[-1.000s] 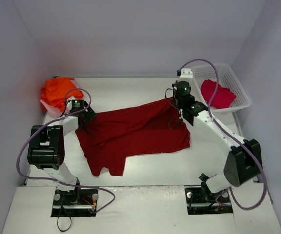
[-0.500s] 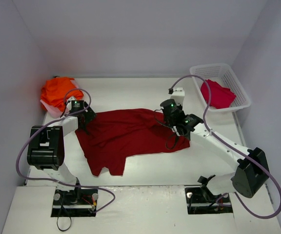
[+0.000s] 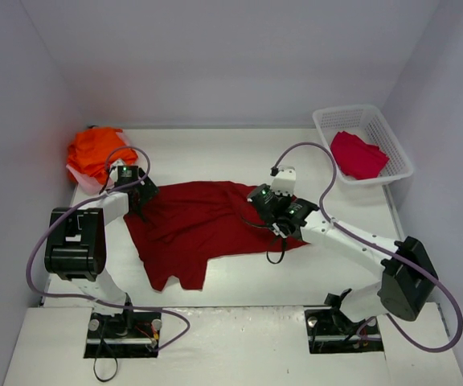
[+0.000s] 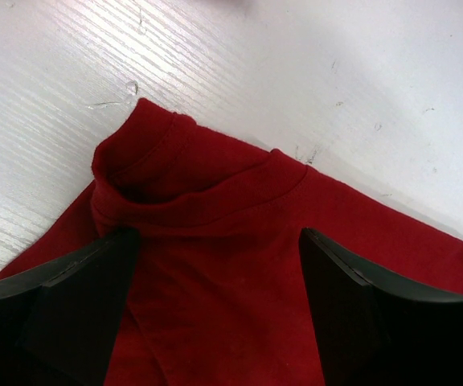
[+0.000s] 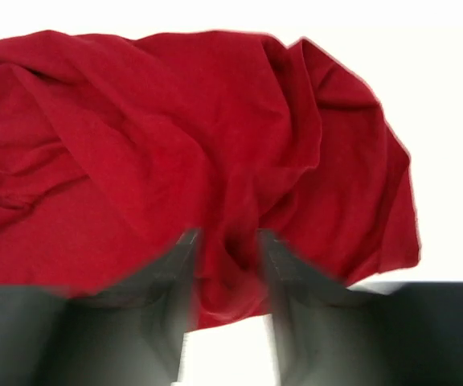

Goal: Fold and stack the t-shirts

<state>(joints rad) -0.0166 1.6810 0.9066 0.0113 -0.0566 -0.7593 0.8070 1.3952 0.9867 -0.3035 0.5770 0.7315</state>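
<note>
Two arms worked one dark red t-shirt, which lay spread and creased on the bench between them. Left tool: fingers spread wide and set down on the shirt's left end. Cloth lay loose between them and nothing was gripped. A hemmed edge was bunched up just ahead of the tips, with bare bench beyond it.

Right tool: fingers slightly apart and opening at a fold of the same shirt, letting it go. The wrist view was blurred, so the exact contact was hard to read. Ahead of that tool the cloth ran in heavy folds, with a loose edge off to its right. From above, the right tool sat over the shirt's right-hand edge, where the cloth was bunched under it.

Orange t-shirts sat in a heap just beyond the left tool at the bench's far corner, apart from the red one. Crimson t-shirt lay inside the white basket, well beyond the right tool and off to its right.
</note>
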